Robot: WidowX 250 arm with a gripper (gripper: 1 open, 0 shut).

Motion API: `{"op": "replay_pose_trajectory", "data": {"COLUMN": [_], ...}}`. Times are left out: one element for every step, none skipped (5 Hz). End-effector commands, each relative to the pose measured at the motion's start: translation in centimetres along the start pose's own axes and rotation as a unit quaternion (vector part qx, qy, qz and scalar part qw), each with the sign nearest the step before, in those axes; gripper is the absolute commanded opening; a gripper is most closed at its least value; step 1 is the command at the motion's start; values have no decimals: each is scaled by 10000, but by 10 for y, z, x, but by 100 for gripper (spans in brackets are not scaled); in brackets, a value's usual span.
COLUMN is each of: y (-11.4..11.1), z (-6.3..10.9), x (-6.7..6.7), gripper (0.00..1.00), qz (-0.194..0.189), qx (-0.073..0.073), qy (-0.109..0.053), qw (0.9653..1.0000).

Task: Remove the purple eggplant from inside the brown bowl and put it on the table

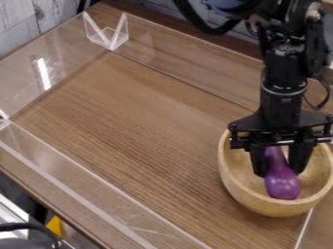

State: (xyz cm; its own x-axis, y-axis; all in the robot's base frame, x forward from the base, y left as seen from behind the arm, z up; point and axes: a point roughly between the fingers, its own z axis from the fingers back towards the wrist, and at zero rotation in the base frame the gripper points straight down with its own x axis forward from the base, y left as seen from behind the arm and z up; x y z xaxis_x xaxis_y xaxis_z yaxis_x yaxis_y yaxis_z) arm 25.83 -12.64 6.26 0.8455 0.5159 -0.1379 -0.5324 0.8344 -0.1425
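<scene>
lying in the brown bowl (240, 191), the purple eggplant (278, 178) sits between the tool's (279, 165) jaws.

This looks like a robotics lab rather than a home — a test bench built for 1 arm. The table (130, 107) is a wood-grain top fenced along its edges by low clear acrylic walls (53, 165) (their joint shows at the far left corner). A black robot arm (283, 58) stands over the right side, with dark cables (215, 15) looping behind the far edge.
</scene>
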Motion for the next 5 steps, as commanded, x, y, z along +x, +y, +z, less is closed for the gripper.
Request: {"op": "replay_pose_trajectory", "data": {"y": [-12, -12, -12, -11, -11], "z": [29, 31, 33, 35, 38], "x": [5, 5, 5, 5, 4], "gripper": [0, 0, 0, 0, 0], "qz": [-50, -27, -5, 19, 43], "qx": [-398, -408, -416, -430, -445], "qy": [-299, -296, -294, -290, -284], "qw": [9987, 9987, 9987, 9987, 9986]}}
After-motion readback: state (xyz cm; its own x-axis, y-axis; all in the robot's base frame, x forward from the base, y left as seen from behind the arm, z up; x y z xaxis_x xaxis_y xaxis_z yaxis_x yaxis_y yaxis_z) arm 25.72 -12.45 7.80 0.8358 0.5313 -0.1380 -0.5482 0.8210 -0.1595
